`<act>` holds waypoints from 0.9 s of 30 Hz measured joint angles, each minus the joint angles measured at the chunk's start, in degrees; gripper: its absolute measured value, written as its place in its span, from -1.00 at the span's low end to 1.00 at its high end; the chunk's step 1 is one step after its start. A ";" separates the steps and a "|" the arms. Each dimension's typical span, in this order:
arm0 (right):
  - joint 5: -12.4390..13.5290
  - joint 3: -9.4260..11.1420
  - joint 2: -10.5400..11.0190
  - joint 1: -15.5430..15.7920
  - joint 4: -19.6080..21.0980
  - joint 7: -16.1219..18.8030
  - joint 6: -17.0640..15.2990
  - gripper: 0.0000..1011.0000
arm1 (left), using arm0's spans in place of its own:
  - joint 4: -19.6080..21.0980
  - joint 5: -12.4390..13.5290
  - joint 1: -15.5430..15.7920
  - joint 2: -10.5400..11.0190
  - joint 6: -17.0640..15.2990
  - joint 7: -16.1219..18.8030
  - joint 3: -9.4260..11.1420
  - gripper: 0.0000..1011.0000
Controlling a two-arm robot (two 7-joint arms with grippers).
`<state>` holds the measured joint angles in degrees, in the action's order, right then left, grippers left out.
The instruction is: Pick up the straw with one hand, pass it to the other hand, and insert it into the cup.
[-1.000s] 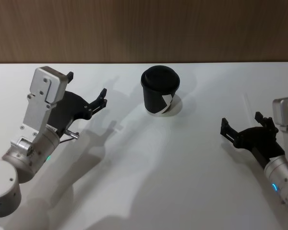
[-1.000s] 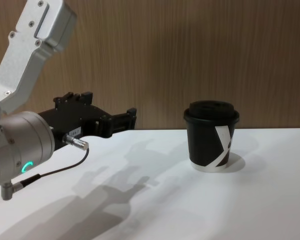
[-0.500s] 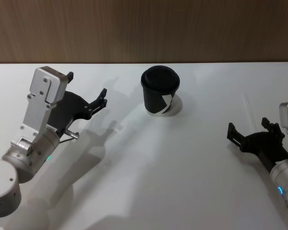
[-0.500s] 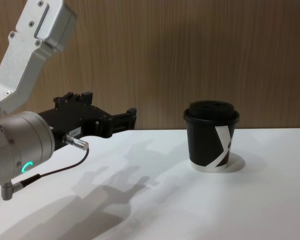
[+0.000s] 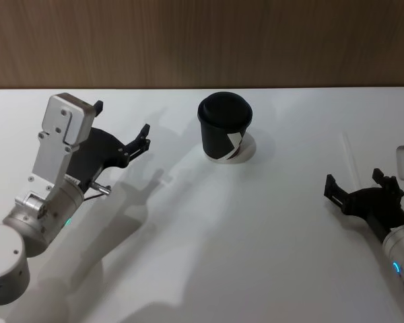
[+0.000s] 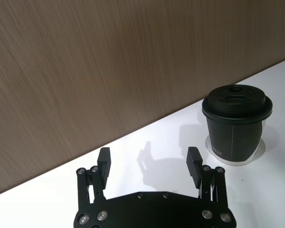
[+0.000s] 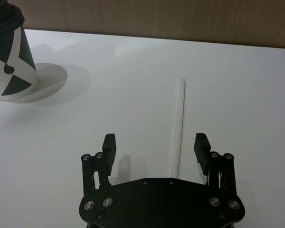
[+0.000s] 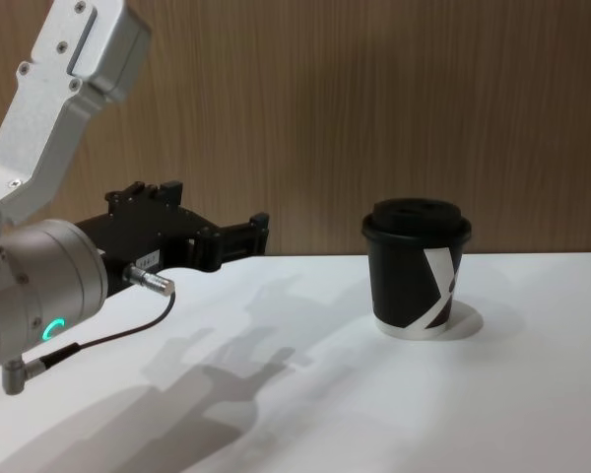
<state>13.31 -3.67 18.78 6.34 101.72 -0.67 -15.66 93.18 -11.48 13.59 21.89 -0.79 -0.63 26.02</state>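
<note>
The black cup [image 5: 225, 128] with its domed lid stands upright at the back middle of the white table, also seen at cup [image 8: 419, 271] and cup [image 6: 235, 126]. The thin white straw [image 7: 178, 126] lies flat on the table at the right, faint in the head view as straw [image 5: 350, 153]. My right gripper [image 5: 357, 184] hovers open just short of the straw's near end; in its wrist view the right gripper [image 7: 155, 145] straddles that end, empty. My left gripper [image 5: 143, 139] is held open and empty left of the cup, shown as left gripper [image 6: 148, 159] and left gripper [image 8: 259, 225].
A wooden wall [image 5: 202, 40] runs along the table's far edge. The white table [image 5: 209, 235] stretches bare between the two arms. The left arm's silver housing [image 8: 39, 128] rises large at the chest view's left edge.
My right gripper has drawn back toward the table's near right corner, staying open. The left arm, cup and straw have not moved.
</note>
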 joint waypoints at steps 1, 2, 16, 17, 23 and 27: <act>-0.01 0.07 -0.09 -0.07 -0.17 0.01 -0.02 0.98 | 0.00 0.00 0.00 0.00 0.00 0.00 0.00 0.98; -0.01 0.11 -0.14 -0.12 -0.27 0.03 -0.03 0.98 | 0.00 0.00 0.00 0.00 0.00 0.00 0.00 0.98; -0.11 0.87 -0.77 -0.97 -2.30 0.83 0.21 0.98 | 0.00 0.00 0.00 0.00 0.00 0.00 0.00 0.98; -0.13 0.97 -0.83 -1.10 -2.54 0.92 0.25 0.98 | 0.00 0.00 0.00 0.00 0.00 0.00 0.00 0.98; -0.22 1.26 -0.96 -1.50 -3.16 1.33 0.34 0.98 | 0.00 0.00 0.00 0.00 0.00 0.00 0.00 0.98; -0.29 1.41 -1.06 -1.69 -3.39 1.54 0.34 0.98 | 0.00 0.00 0.00 0.00 0.00 0.00 0.00 0.98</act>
<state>13.01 -2.26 17.72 4.66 98.33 0.87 -15.32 93.18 -11.48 13.59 21.89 -0.79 -0.63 26.02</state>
